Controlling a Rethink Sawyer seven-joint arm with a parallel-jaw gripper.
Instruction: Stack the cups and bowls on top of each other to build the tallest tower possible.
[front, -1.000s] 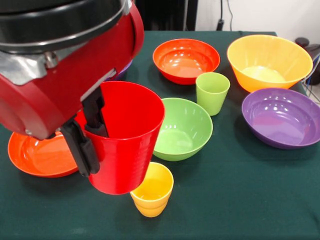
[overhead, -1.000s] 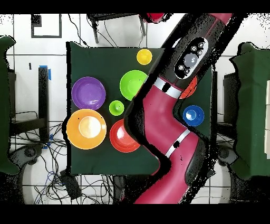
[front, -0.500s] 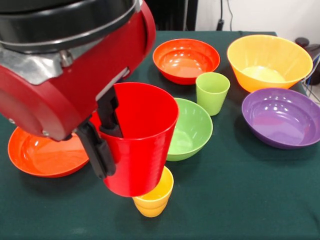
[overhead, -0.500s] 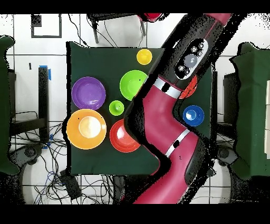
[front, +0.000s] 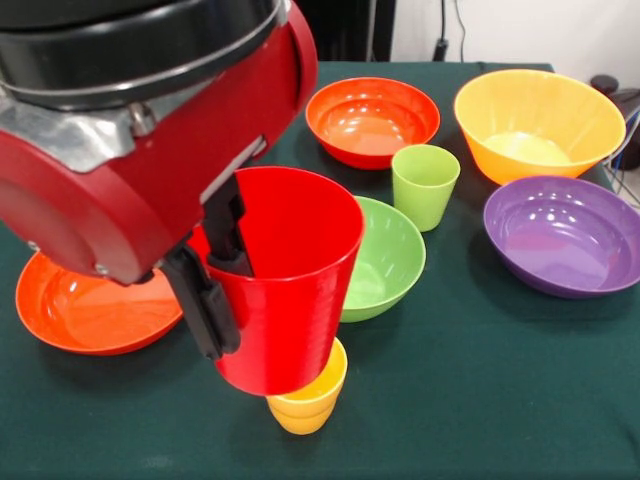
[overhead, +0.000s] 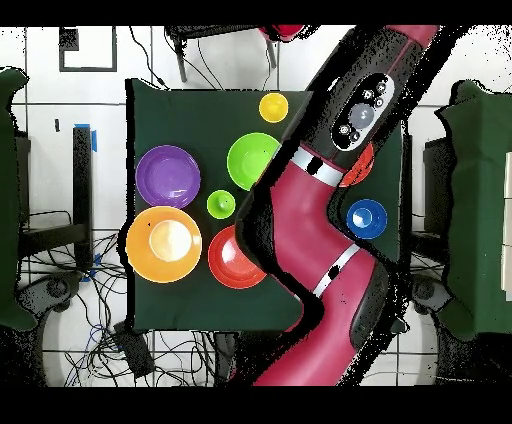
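Green cloth is covering the surface (front: 480, 400), where loose bowls are being left unstacked. The red cup (front: 285, 300) is being held by its rim in the pincer (front: 215, 285), one finger inside, one outside, slightly tilted, high in front of the yellow cup (front: 310, 395), presumably for nesting on it.

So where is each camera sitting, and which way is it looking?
Front view: high at the table's edge, looking down across the green cloth at the bowls; the gripper hangs close up, clamped on the rim of the red cup in front of the yellow cup.
Overhead view: above the table, looking straight down; the long red arm crosses it, and the gripper is mostly out of view at the top edge.
Both show the yellow cup, green bowl, green cup, purple bowl and orange bowl.
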